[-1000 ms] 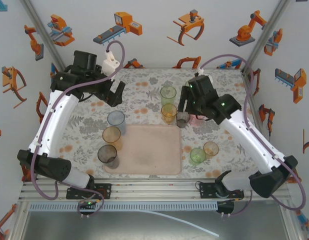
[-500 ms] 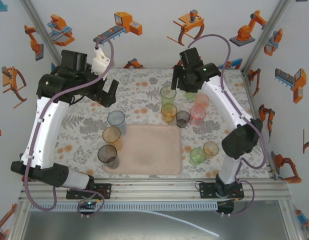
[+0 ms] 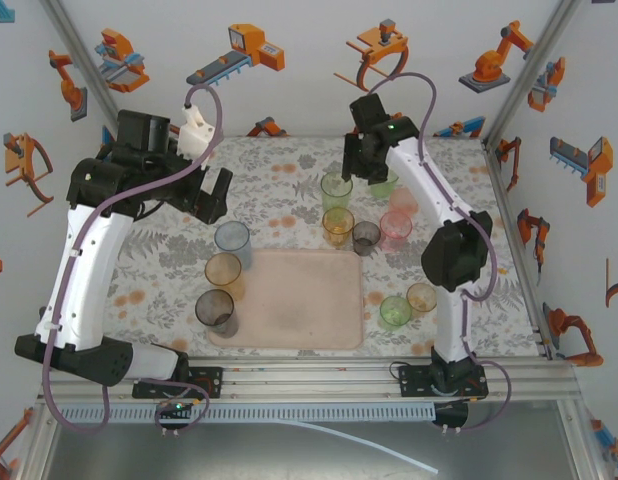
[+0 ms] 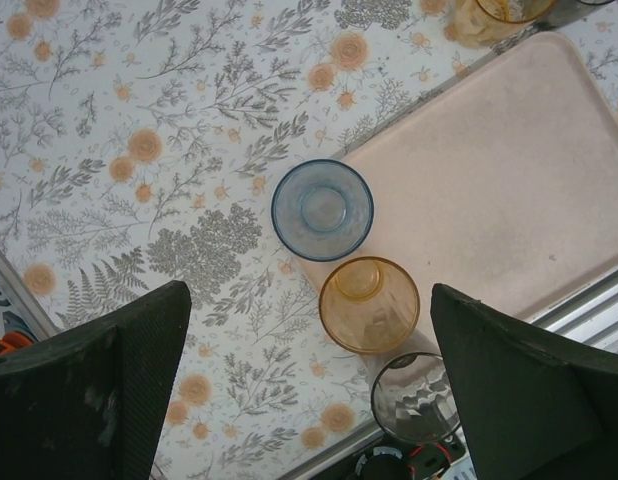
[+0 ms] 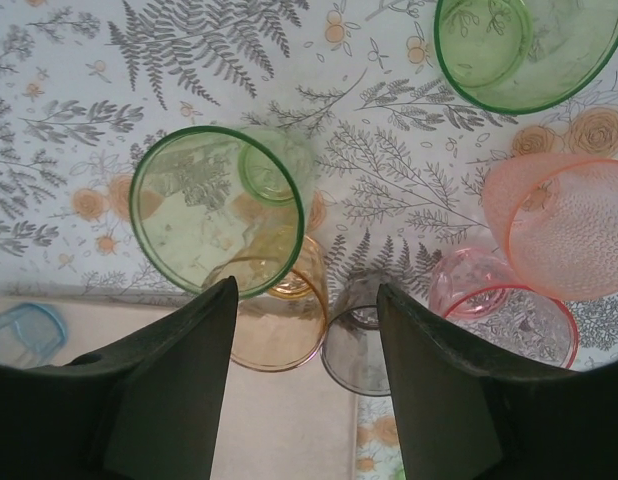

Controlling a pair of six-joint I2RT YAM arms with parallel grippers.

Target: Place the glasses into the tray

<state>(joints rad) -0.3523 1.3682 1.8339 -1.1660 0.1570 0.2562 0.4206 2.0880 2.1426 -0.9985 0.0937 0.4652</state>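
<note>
**A:** Where does the tray sit?

**B:** The pale pink tray [image 3: 299, 300] lies flat at the middle of the desk's [image 3: 279, 170] near edge.

**A:** And the glasses?

**B:** They stand around it. Three are in a row along its left edge: a blue glass [image 3: 232, 240] farthest back, an orange glass [image 3: 224, 272] next, and a grey glass [image 3: 215, 310] by the near left corner. I cannot tell whether their feet stand on the rim or just off it.

**A:** The rest?

**B:** There is a cluster beyond the tray's far right corner. It has a tall green glass [image 3: 336, 187] with an amber glass [image 3: 338, 224] on its near side. With them are a small grey glass [image 3: 366, 236], a pink glass [image 3: 395, 230] and a peach glass [image 3: 402, 200]. A far green glass [image 5: 549, 60] stands nearest the far edge. Right of the tray, a low green glass [image 3: 394, 312] and a small orange glass [image 3: 421, 297] stand side by side.

**A:** The left jaws?

**B:** They are spread wide and hold nothing, up over the desk's far left part. From the left wrist, the fingers [image 4: 89, 390] frame the blue, orange and grey glasses below.

**A:** The right jaws?

**B:** They are roughly half open and grip nothing, hanging over the cluster. Between the fingers [image 5: 159, 400] show the tall green rim and the amber glass beneath.
</note>
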